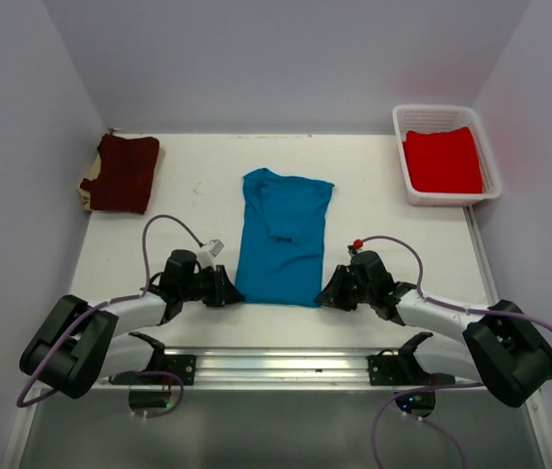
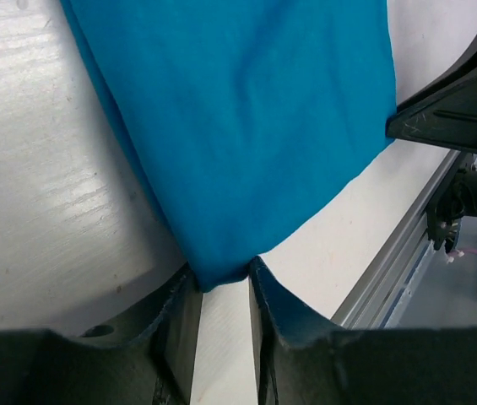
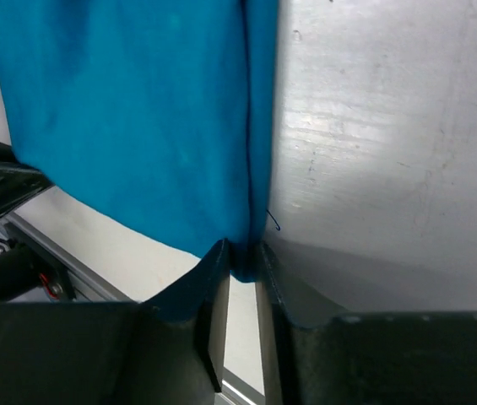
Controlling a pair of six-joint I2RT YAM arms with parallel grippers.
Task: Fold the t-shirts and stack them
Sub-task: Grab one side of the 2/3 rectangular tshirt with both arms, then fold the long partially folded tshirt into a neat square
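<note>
The teal-blue t-shirt (image 1: pixel 280 239) lies lengthwise at the middle of the surface (image 1: pixel 393 244), its sleeves folded in. The left gripper (image 1: pixel 229 289) has its jaws clamped on the shirt's near-left corner — the right gripper (image 1: pixel 326 293) has its jaws clamped on the near-right corner. A folded dark maroon t-shirt (image 1: pixel 122 174) sits at the far-left corner; the bright red t-shirt (image 1: pixel 442 161) lies in a white mesh basket (image 1: pixel 441 199) at the far-right corner.

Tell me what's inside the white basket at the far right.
A folded red t-shirt lies in the basket, covering most of its floor. Anything beneath the shirt is hidden.
</note>
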